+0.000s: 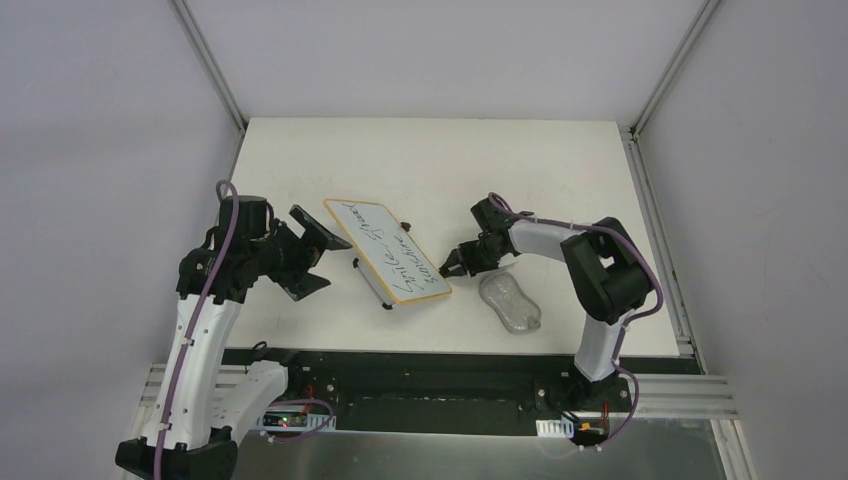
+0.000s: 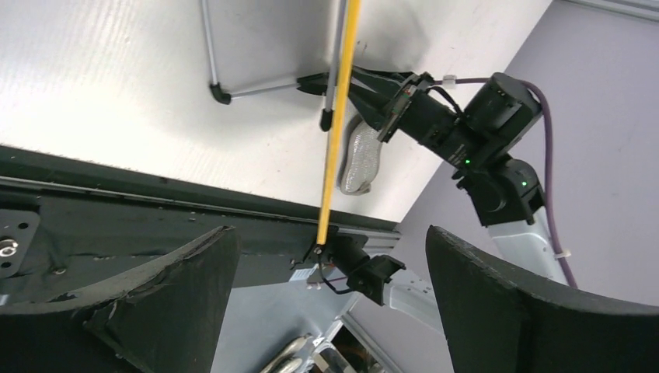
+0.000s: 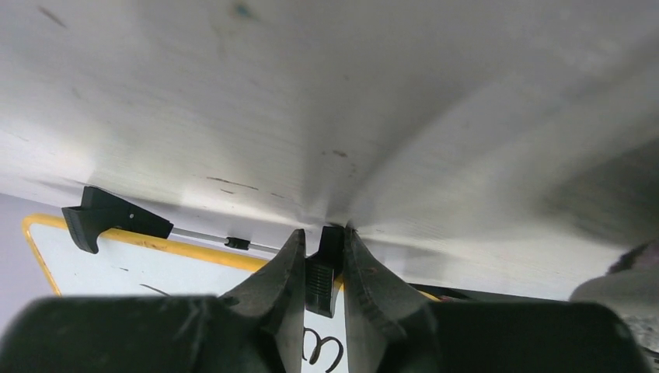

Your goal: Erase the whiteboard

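Note:
The whiteboard (image 1: pixel 385 250) has a tan rim and black handwriting and sits slantwise mid-table. A thin wire stand (image 1: pixel 372 283) shows at its near-left side. My right gripper (image 1: pixel 447 266) is at the board's right edge. In the right wrist view this gripper (image 3: pixel 324 241) is shut on a small black foot (image 3: pixel 322 280) on the whiteboard's (image 3: pixel 155 268) rim. My left gripper (image 1: pixel 318 258) stands open just left of the board and touches nothing. In the left wrist view the whiteboard (image 2: pixel 336 132) shows edge-on, beyond the wide gap of the left gripper (image 2: pixel 330 245).
A grey lumpy oblong pad (image 1: pixel 510 303) lies on the table right of the board, below the right arm's wrist; the left wrist view shows this pad (image 2: pixel 361 159) too. A black rail (image 1: pixel 450 360) runs along the table's near edge. Walls close in the sides.

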Robot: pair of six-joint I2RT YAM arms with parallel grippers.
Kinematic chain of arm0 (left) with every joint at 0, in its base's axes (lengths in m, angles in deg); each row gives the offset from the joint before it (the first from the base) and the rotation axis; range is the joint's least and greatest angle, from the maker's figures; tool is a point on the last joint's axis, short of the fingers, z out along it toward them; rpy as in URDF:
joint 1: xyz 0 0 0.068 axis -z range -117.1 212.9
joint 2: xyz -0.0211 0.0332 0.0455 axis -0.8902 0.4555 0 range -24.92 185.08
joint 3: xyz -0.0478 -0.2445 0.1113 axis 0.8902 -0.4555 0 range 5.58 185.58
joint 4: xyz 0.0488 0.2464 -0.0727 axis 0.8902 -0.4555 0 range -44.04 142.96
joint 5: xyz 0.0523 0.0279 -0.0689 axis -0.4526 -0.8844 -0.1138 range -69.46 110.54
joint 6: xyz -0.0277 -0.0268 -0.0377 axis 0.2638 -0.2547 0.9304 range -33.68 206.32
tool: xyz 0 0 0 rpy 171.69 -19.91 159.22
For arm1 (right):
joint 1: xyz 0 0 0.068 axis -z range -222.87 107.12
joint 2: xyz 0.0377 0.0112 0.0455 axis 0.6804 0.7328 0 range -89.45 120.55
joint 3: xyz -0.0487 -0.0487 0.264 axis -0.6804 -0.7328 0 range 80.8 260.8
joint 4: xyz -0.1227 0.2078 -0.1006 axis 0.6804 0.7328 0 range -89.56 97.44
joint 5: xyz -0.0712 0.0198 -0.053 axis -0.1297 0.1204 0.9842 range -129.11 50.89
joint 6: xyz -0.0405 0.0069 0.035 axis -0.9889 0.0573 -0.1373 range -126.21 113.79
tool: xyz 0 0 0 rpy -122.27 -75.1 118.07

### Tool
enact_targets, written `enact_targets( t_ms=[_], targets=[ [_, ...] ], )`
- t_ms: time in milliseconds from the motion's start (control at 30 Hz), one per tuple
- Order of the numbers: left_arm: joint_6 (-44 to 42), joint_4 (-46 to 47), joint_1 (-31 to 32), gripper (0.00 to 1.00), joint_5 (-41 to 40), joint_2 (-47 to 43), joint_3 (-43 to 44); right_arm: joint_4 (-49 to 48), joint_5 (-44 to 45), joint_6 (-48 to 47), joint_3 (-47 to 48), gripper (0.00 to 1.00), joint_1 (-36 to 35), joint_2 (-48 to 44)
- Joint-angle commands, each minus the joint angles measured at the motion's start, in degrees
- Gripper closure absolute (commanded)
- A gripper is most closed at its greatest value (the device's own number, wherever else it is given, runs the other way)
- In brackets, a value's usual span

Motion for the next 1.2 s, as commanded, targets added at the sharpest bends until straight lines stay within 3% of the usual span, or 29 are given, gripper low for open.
enact_targets(
  t_ms=[0,167,267,433,633,833,967,1167],
  targets=[
    [2.9,5.7,1.5,0.08,1.2,2.8,1.1,-3.5,3.0,10.4,-2.8,0.88,-2.6,0.2],
    [0.0,4.6,3.0,0.08,-1.3,8.0,7.1,-3.1,3.3,9.9,-0.8,0.67,-5.5,0.6],
    [-3.4,1.4,4.3,0.08,-4.7,10.1,11.3,-4.0,3.8,9.9,-2.1,0.59,-7.3,-0.3],
    [-8.5,-4.7,6.7,0.06,-11.1,10.7,15.8,-6.1,4.1,10.2,-3.1,0.55,-10.5,-0.9],
    [-8.0,-3.5,6.8,0.06,-11.4,6.6,10.2,-7.8,5.3,5.5,-5.7,0.46,-9.6,-4.0],
    [-7.9,-2.0,6.8,0.05,-10.1,5.6,8.2,-0.4,10.0,-11.3,-2.0,0.37,-6.0,-5.9],
    [-9.5,-3.3,6.8,0.02,-10.2,7.3,10.3,2.3,12.1,-30.3,1.7,0.34,-3.8,-9.4],
    [-9.4,-2.7,6.6,0.01,-10.6,8.1,10.4,9.8,8.4,-62.8,7.8,0.33,-4.3,-16.9]
  ],
)
